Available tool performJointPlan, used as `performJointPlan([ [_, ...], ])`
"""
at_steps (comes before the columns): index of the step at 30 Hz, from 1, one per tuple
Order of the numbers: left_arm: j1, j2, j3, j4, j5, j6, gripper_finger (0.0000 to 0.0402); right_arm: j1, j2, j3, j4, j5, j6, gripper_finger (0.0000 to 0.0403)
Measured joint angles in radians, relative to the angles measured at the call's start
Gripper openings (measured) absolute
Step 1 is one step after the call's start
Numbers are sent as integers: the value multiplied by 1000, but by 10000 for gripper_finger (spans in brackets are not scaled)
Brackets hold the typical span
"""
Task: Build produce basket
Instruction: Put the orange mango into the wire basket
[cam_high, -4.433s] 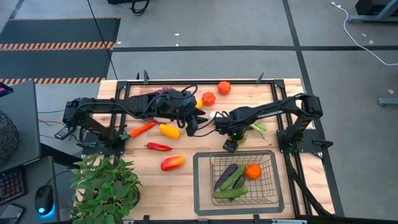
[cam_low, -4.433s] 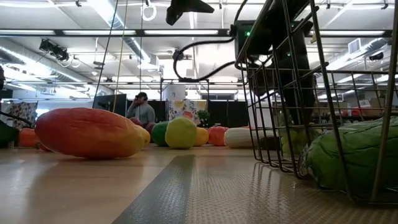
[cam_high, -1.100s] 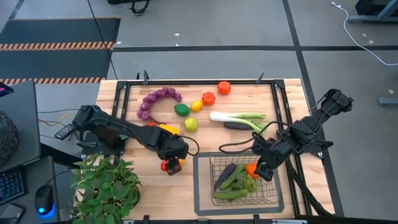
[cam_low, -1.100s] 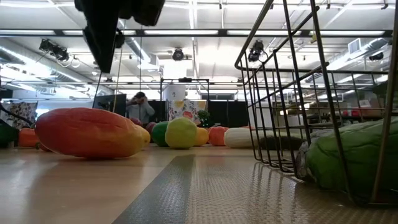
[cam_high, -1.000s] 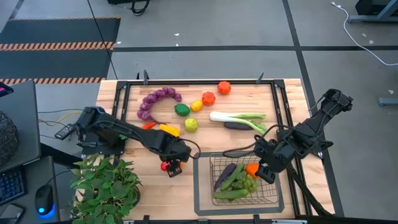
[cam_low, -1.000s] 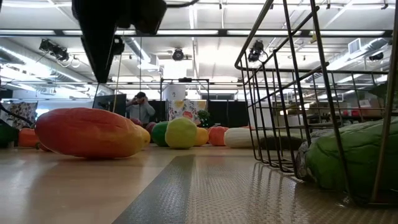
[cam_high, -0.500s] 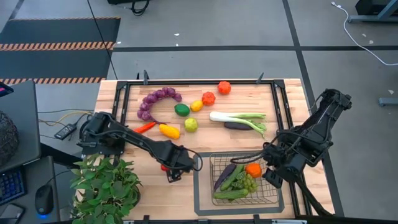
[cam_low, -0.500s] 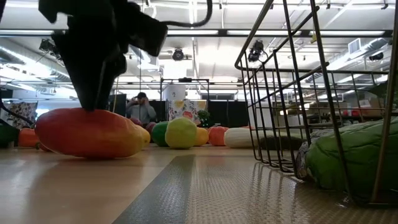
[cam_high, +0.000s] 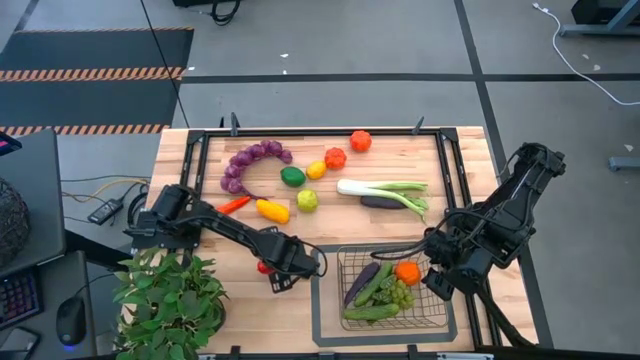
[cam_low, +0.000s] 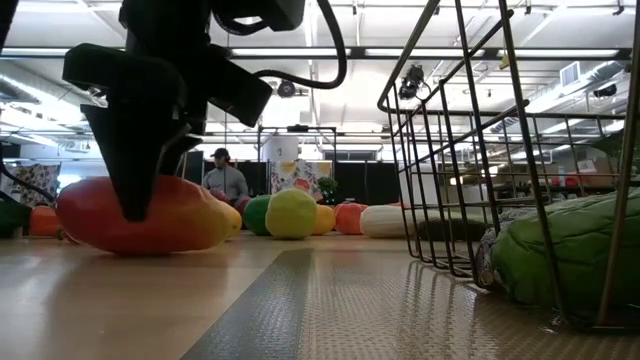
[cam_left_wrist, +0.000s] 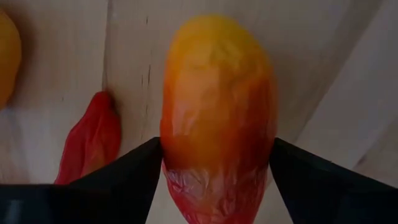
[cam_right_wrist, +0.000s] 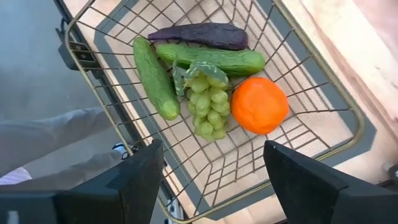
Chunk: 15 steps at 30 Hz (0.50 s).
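Observation:
The red-to-yellow pepper (cam_left_wrist: 217, 87) lies on its side on the wood, just left of the basket (cam_high: 440, 322). My left gripper (cam_high: 280, 272) is low over the pepper, open, with one finger on each side of its red end (cam_left_wrist: 214, 180). In the low view the left gripper (cam_low: 150, 150) stands in front of the pepper (cam_low: 200, 220). The wire basket (cam_right_wrist: 339, 130) holds a purple eggplant (cam_right_wrist: 199, 35), two cucumbers (cam_right_wrist: 153, 78), green grapes (cam_right_wrist: 208, 102) and an orange. My right gripper (cam_high: 441, 278) hovers open over the basket's right side. My left gripper comes from above, pointing down, its fingers (cam_left_wrist: 124, 177) lying across the pepper at the red end. The pepper fills the gap between them and rests on the table. Whether the fingers touch it I cannot tell.
A red chili (cam_left_wrist: 87, 143) lies right beside the pepper. Farther back are purple grapes (cam_high: 250, 160), a lime (cam_high: 292, 176), a lemon (cam_high: 315, 170), two tomatoes (cam_high: 335, 158), a leek (cam_high: 380, 187), a yellow pepper (cam_high: 270, 210) and a carrot (cam_high: 232, 205). A potted plant (cam_high: 170, 295) stands at the near left corner.
My left gripper has come down and toward the near edge until its fingers straddle the pepper. My right gripper has risen and moved over the basket's right side. The pepper has stayed where it was.

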Motion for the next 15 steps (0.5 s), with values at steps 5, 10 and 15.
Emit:
performJointPlan([
  [5,14,-2,39,-37,12,0,271,-18,0,0,-29,2,-1,281],
  [10,35,-19,100,-55,16,-3,253,-28,0,0,-55,-4,-2,281],
  [15,59,-19,220,-128,22,-2,252,-28,-2,0,-89,-25,-3,281],
])
